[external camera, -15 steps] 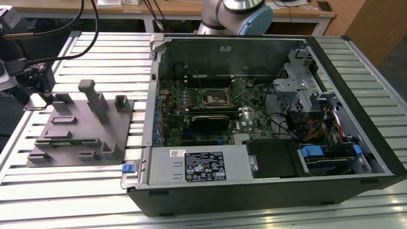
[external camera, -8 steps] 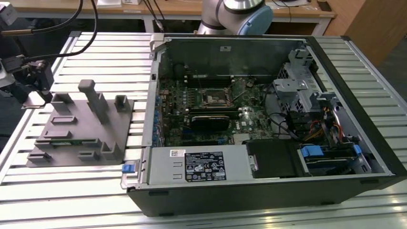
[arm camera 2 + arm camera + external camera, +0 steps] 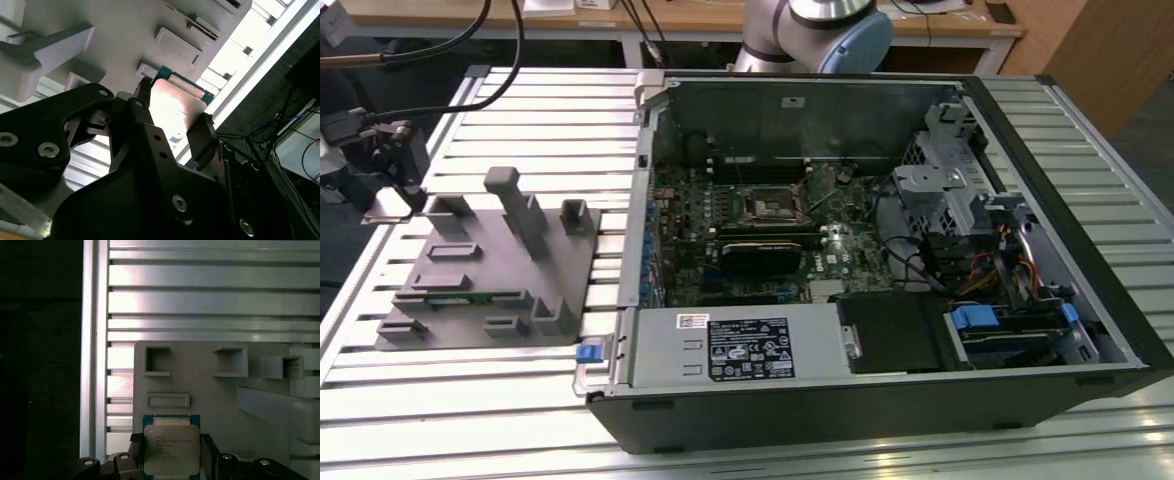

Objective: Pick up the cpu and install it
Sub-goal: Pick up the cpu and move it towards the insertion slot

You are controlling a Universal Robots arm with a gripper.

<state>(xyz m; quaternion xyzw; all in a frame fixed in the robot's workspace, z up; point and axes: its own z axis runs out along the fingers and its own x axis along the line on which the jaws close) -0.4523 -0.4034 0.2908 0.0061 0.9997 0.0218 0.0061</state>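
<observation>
The cpu (image 3: 171, 449), a small square chip with a pale metal top and a green edge, sits between the two black fingers of my gripper (image 3: 171, 456), which is shut on it. It hangs over the back corner of the grey plastic holder (image 3: 200, 375). In the second wrist view the cpu (image 3: 176, 111) shows from the other side, with a finger (image 3: 199, 142) against each edge. In the exterior view my gripper (image 3: 390, 188) is at the far left, over the holder's (image 3: 487, 265) back corner. The black socket (image 3: 767, 205) lies on the motherboard inside the open computer case (image 3: 1067, 330).
The holder carries upright posts (image 3: 518, 205) and several pockets. A grey metal box with a white label (image 3: 736, 345) fills the case's front. Drive cages and cables (image 3: 974, 220) crowd the exterior view's right. Everything stands on a slatted aluminium table (image 3: 480, 420).
</observation>
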